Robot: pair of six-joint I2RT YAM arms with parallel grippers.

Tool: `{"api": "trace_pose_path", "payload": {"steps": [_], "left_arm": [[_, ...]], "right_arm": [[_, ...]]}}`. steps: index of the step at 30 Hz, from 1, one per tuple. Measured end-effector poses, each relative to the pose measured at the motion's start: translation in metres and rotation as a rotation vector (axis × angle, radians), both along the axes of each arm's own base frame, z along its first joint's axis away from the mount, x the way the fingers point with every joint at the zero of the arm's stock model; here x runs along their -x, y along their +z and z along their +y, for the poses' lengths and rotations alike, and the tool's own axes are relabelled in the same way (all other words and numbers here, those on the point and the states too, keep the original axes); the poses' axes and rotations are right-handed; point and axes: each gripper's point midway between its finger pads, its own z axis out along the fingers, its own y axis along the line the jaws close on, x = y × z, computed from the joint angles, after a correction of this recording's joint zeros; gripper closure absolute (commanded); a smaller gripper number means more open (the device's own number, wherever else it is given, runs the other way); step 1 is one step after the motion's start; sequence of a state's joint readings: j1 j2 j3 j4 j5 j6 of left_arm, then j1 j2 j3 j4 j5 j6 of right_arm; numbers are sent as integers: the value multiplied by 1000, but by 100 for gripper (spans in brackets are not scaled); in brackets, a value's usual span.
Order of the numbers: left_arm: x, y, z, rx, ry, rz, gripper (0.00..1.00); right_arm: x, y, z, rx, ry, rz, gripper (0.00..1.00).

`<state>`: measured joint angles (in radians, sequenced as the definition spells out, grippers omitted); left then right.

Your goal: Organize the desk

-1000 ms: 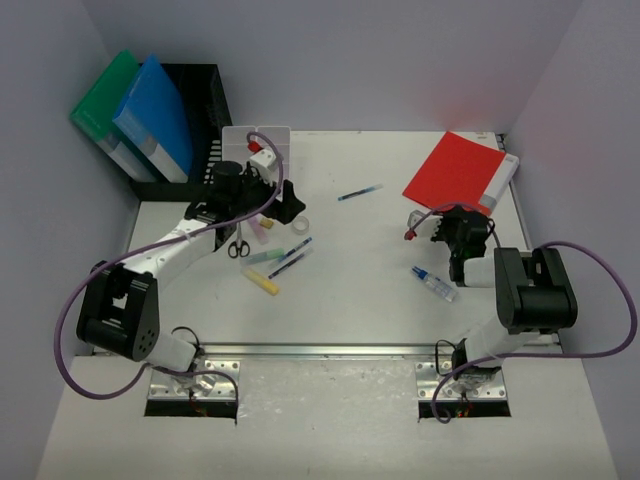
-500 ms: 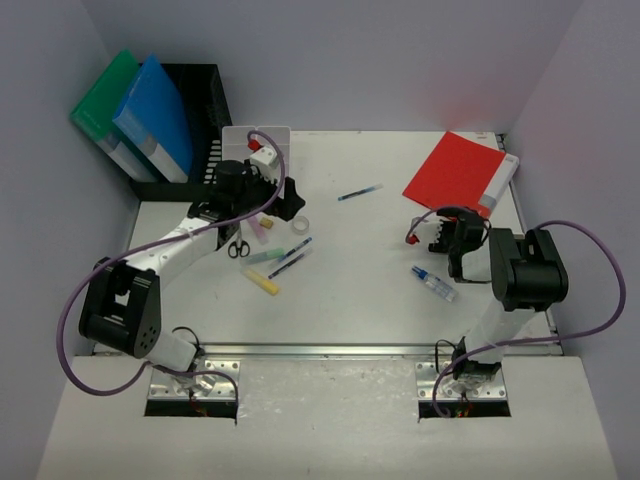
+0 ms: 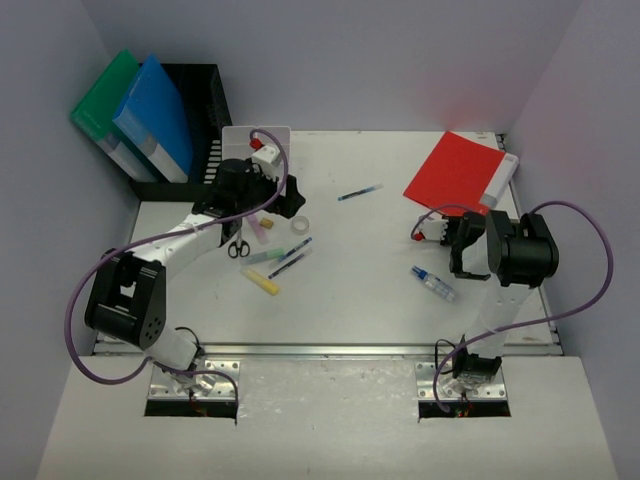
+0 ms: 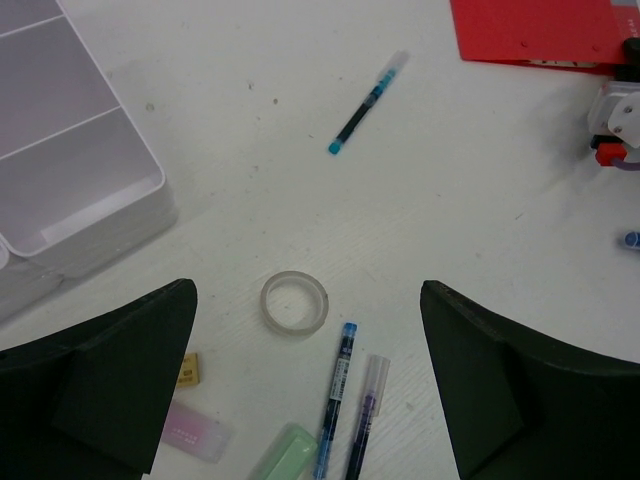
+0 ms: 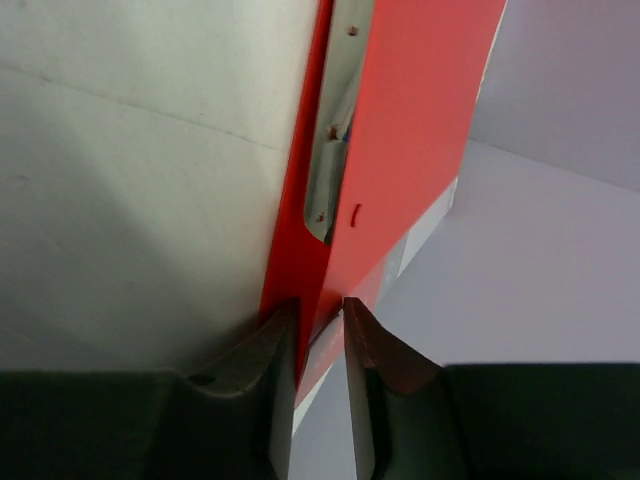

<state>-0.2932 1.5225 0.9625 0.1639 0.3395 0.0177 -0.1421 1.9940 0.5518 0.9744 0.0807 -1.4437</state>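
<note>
The table [image 3: 370,255] fills the middle of the top view, with its metal rail [image 3: 320,350] at 6 o'clock. Under the widely opened left end effector [image 4: 308,300] one tape ring [image 4: 295,303] is seen. Two pens [image 4: 340,400] lie at its 5 o'clock, a third pen [image 4: 368,103] lies apart at its 1 o'clock, and a white tray [image 4: 80,190] at its 10 o'clock. One pair of scissors [image 3: 238,247], one yellow marker [image 3: 263,283] and one small bottle [image 3: 434,283] are counted. The right end effector [image 5: 318,310] is closed on the edge of the red folder [image 3: 458,170], at 2 o'clock on the table. Two folders, a blue folder [image 3: 155,115] and a green folder [image 3: 105,100], stand in the black rack [image 3: 205,95] at 10 o'clock.
</note>
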Motion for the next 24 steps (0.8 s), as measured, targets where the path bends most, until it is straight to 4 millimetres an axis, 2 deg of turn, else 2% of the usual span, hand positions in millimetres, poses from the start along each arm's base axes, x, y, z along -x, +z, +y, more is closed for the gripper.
{"api": "trace_pose_path", "payload": {"steps": [3, 10, 15, 19, 24], "left_arm": [[-2, -4, 0, -4, 4, 6, 8], [-5, -9, 1, -13, 13, 12, 8], [-5, -10, 2, -14, 15, 14, 8], [-3, -9, -3, 7, -3, 20, 8], [0, -2, -13, 69, -34, 26, 8]], "right_arm": [[-1, -3, -3, 10, -10, -4, 100], [-13, 5, -7, 5, -33, -37, 100], [-12, 8, -7, -15, -42, -32, 100], [-4, 29, -2, -43, -40, -61, 100], [6, 60, 13, -113, -32, -89, 100]]}}
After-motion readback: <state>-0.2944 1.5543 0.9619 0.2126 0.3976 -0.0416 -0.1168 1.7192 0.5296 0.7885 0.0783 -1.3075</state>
